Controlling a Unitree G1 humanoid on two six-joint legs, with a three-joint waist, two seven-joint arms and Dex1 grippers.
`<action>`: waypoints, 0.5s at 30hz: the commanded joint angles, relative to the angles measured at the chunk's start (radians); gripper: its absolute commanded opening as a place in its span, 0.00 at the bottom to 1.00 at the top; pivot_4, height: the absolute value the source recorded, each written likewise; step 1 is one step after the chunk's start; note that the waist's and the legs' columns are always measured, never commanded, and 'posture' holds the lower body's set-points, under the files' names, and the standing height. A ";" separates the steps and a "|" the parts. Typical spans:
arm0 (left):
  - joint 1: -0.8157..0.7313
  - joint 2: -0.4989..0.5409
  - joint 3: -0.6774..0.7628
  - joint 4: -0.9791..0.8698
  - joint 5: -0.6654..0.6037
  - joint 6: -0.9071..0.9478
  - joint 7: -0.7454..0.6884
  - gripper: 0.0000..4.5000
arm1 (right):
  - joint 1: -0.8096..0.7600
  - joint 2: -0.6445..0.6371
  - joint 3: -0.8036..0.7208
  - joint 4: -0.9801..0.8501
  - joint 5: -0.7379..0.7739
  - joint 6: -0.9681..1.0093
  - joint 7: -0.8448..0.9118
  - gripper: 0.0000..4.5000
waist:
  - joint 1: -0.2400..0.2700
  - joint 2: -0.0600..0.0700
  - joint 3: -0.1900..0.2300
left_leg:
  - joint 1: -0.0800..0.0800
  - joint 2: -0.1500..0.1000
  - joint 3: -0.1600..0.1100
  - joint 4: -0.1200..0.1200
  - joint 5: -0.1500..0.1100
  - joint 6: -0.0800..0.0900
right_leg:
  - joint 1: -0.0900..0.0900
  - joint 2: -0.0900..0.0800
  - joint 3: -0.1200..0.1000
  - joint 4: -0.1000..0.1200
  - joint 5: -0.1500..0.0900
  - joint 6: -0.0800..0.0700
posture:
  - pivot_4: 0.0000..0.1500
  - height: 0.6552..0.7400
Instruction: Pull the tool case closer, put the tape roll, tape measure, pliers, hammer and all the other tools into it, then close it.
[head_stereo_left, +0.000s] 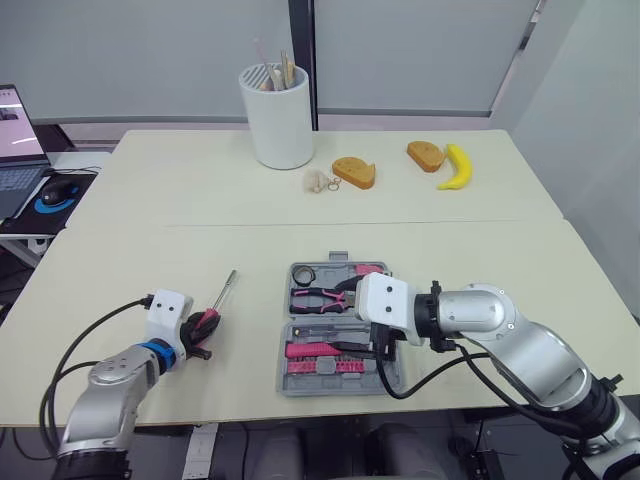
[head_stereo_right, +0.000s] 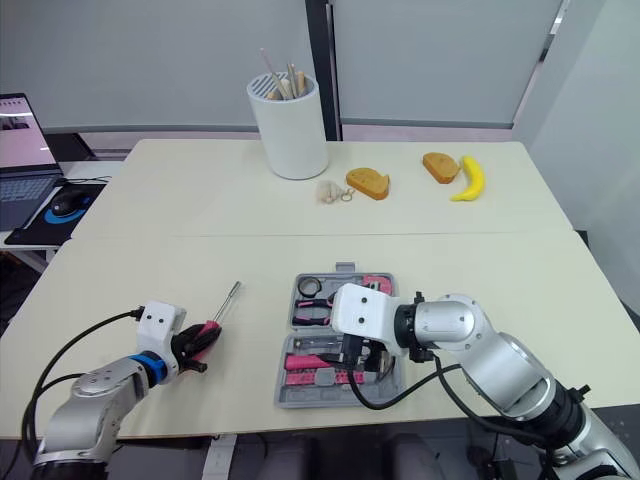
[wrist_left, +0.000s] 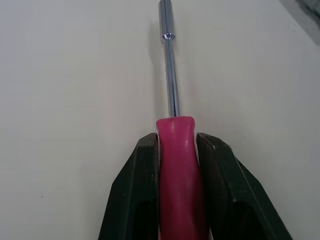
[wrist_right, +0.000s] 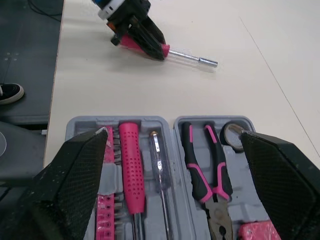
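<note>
1 screwdriver (head_stereo_left: 226, 290) — clamped in left end effector (wrist_left: 177, 145).

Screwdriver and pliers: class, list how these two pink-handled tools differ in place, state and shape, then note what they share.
1. The screwdriver is outside the tool case; the pliers sit in a slot inside it.
2. The left gripper has its jaws shut on the screwdriver's handle; nothing holds the pliers.
3. The screwdriver has one straight steel shaft; the pliers have two curved handles.
Both have pink grips.
</note>
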 joint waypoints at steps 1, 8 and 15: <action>0.013 0.106 -0.022 -0.191 -0.060 -0.051 -0.196 0.17 | 0.044 -0.055 -0.102 -0.098 0.068 0.004 0.037 1.00 | 0.006 -0.001 0.002 | 0.000 0.000 0.000 0.000 0.000 0.000 | 0.000 0.000 0.000 0.000 0.000 0.000 | 1.00 1.00; -0.022 0.265 -0.220 -0.407 -0.041 -0.102 -0.461 0.17 | 0.171 -0.229 -0.271 -0.184 0.199 0.020 0.132 1.00 | 0.005 0.000 0.003 | -0.001 -0.002 0.003 -0.003 -0.001 -0.001 | 0.000 -0.003 0.001 -0.003 0.000 0.000 | 1.00 1.00; -0.110 0.247 -0.505 -0.499 0.084 -0.024 -0.478 0.17 | 0.292 -0.359 -0.334 -0.216 0.213 0.023 0.135 1.00 | 0.004 0.000 0.003 | 0.000 0.001 0.003 -0.005 -0.001 -0.001 | -0.002 0.003 0.002 -0.003 -0.004 0.004 | 1.00 1.00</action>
